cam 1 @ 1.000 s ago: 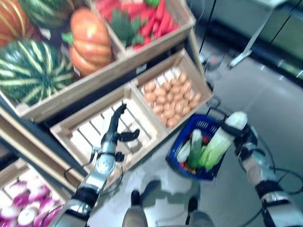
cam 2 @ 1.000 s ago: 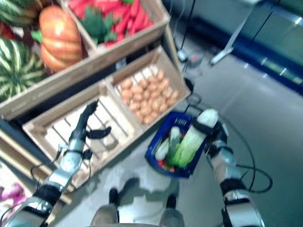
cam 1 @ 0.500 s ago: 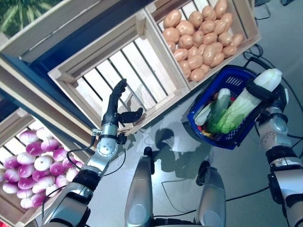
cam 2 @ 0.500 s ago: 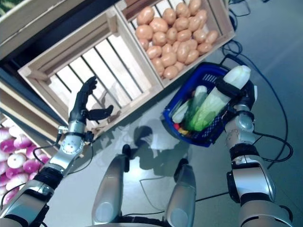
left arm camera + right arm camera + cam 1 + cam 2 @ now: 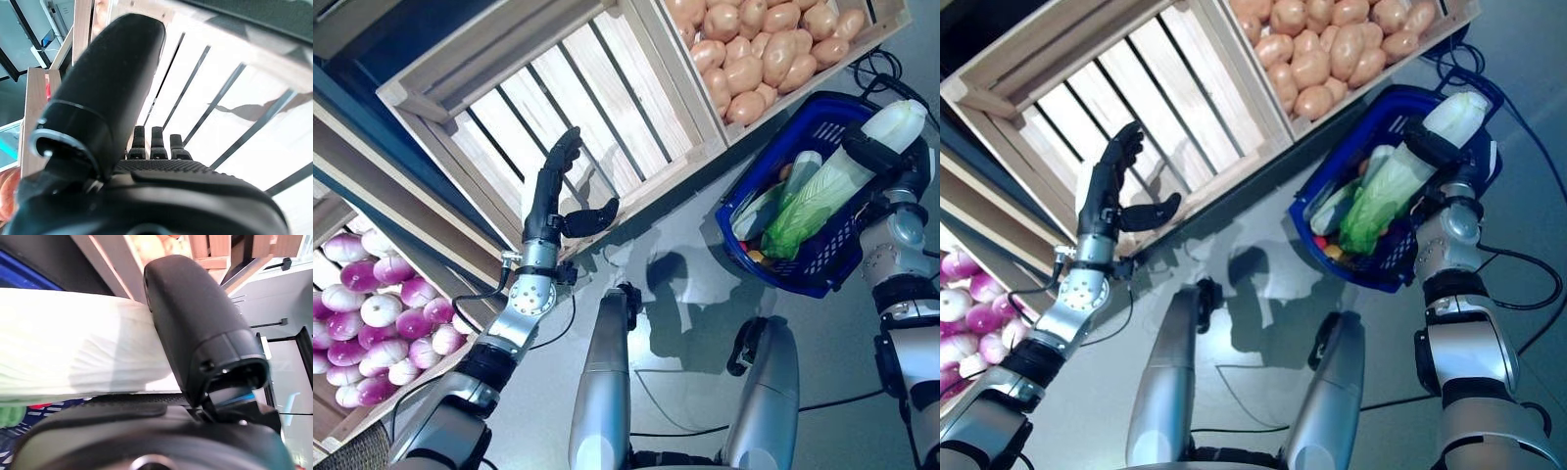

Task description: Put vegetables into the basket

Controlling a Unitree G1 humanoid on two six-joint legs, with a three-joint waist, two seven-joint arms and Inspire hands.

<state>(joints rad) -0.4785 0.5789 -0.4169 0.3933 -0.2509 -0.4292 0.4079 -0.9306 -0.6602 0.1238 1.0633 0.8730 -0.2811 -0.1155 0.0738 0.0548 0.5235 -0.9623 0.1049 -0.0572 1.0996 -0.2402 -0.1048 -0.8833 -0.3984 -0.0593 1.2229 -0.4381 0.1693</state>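
- The right hand is wrapped tight around a long napa cabbage. Its thumb presses on the white stalk.
- The cabbage is tilted. Its white end sticks up past the hand toward 1 o'clock, and its green leafy end points down toward 7 o'clock, into the blue basket.
- The blue basket sits on the grey floor, at about 2 o'clock from the robot's spot.
- Inside the basket there is another pale green vegetable next to the cabbage. I cannot tell what kind it is. Little red and yellow bits show at the bottom too.
- The left hand is at about 10 o'clock. Its fingers are straight and spread, its thumb sticks out to the side, and it holds nothing.
- The left hand is up in front of an empty wooden crate with slats.
- A second wooden crate full of brown potatoes sits at 1 o'clock, just beside the basket.
- Purple and white turnips fill a low box at 9 o'clock.
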